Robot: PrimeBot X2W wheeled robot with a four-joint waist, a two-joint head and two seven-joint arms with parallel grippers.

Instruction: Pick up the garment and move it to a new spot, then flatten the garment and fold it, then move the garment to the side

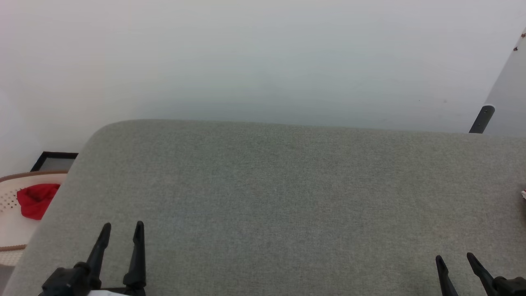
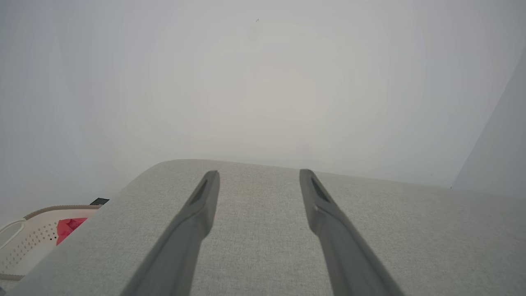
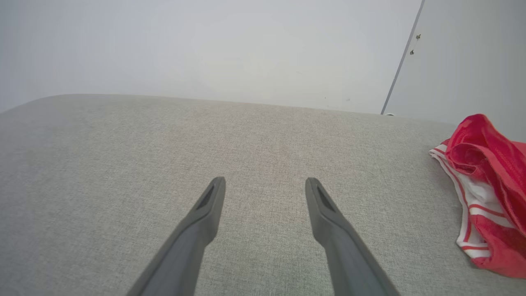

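Note:
The garment [image 3: 489,193], red with white-and-red striped trim, lies crumpled at the right end of the grey fabric surface [image 1: 287,197]; in the head view just a sliver of it [image 1: 523,194] peeks in at the right edge. My right gripper [image 3: 265,180] hovers open over bare fabric, well left of the garment, and appears at the lower right of the head view [image 1: 455,257]. My left gripper [image 1: 123,225] is open at the lower left with nothing between its fingers [image 2: 259,172].
A pale perforated basket [image 1: 10,201] holding a small plain red cloth [image 1: 36,200] sits below the surface's left edge. A dark frame [image 1: 53,161] lies behind it. White wall rises behind; a dark post [image 1: 481,119] stands far right.

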